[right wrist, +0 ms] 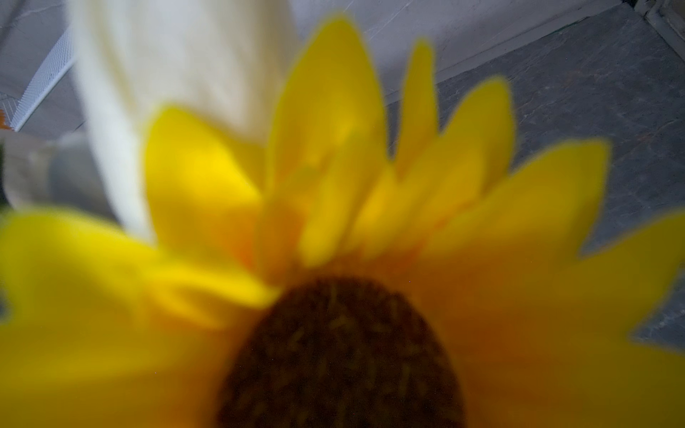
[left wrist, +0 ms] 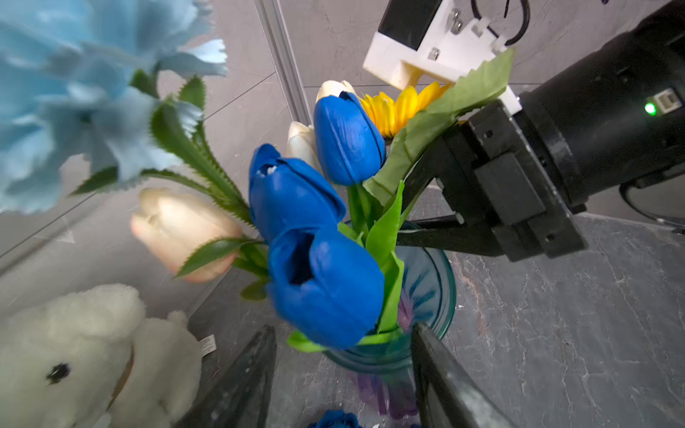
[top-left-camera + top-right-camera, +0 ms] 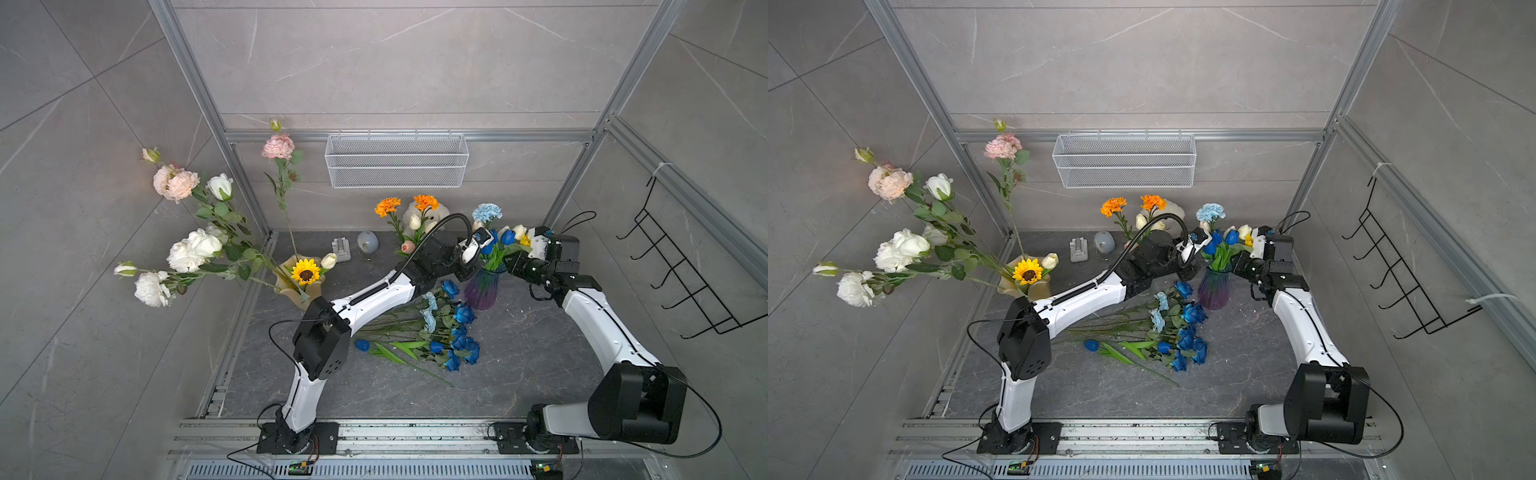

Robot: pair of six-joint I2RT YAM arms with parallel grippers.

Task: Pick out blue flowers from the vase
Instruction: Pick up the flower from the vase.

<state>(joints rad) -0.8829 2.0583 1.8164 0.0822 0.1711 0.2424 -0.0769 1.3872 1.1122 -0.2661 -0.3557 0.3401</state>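
Observation:
A purple and teal glass vase [image 3: 484, 291] [image 3: 1214, 289] [image 2: 441, 292] holds three deep blue tulips [image 2: 326, 289] [image 3: 508, 237] and a pale blue carnation [image 2: 55, 92] [image 3: 487, 212] [image 3: 1210, 212]. My left gripper [image 2: 344, 329] [image 3: 469, 272] is open beside the vase, with the nearest tulip just beyond its fingertips. From the other side my right gripper [image 2: 400, 233] [image 3: 508, 261] reaches into the vase mouth. Its fingers close on the stems and their tips are hidden by leaves. Several blue flowers [image 3: 453, 328] [image 3: 1179, 328] lie on the table.
The vase also holds white tulips [image 2: 302, 142] and a sunflower [image 2: 400, 107] that fills the right wrist view. A white plush bear [image 2: 74, 352] and orange carnations [image 3: 388, 205] stand behind. A yellow vase [image 3: 286, 286] of tall white and pink flowers stands at the left.

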